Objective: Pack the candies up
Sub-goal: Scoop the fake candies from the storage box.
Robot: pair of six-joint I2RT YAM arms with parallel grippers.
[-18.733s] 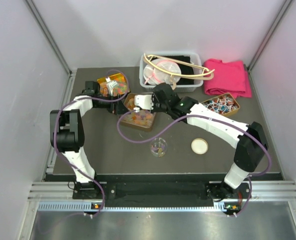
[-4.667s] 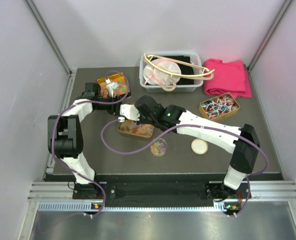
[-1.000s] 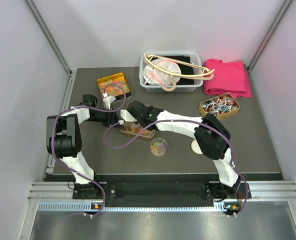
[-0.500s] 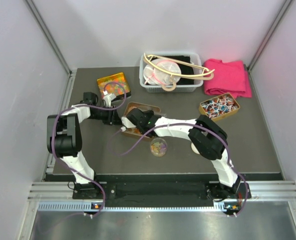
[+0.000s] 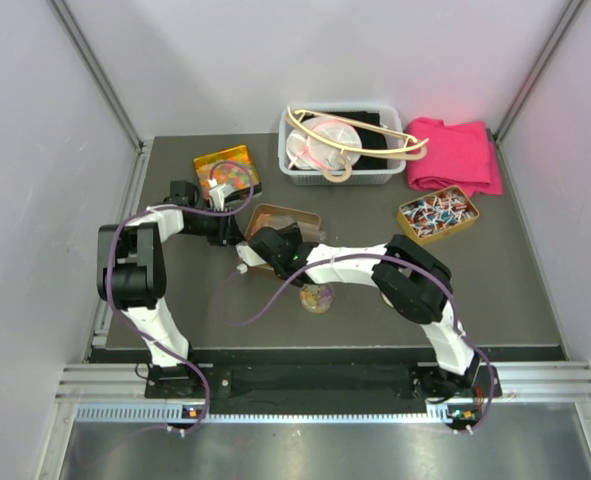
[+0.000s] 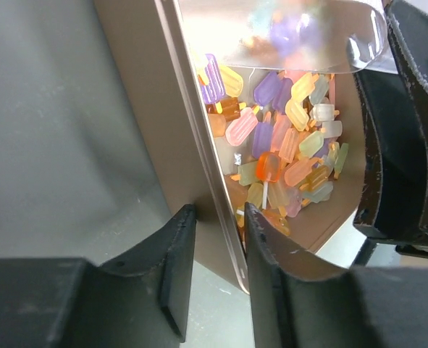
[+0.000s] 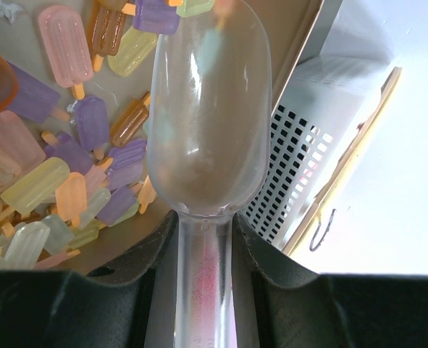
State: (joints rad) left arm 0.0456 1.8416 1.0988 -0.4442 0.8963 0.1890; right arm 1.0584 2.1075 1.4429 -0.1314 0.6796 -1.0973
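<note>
Candies [image 5: 317, 297] lie in a small clear cup [image 5: 317, 309] in the top view, near the right gripper [image 5: 262, 252], which sits beside the left gripper [image 5: 237, 236] at a brown tray [image 5: 293, 216]. In the left wrist view, the left fingers [image 6: 171, 261] stand narrow, clamped on the tray wall between them, with more candies heaped ahead and right of the fingertips. In the right wrist view, the right fingers [image 7: 145, 272] grip the handle of a clear scoop [image 7: 208, 123], its bowl ahead of the fingertips, with candies to its left.

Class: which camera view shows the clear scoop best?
The right wrist view: the scoop shows whole there, bowl and handle, held in the right gripper. The left wrist view catches only the bowl's edge. In the top external view it shows only faintly over the tray.
</note>
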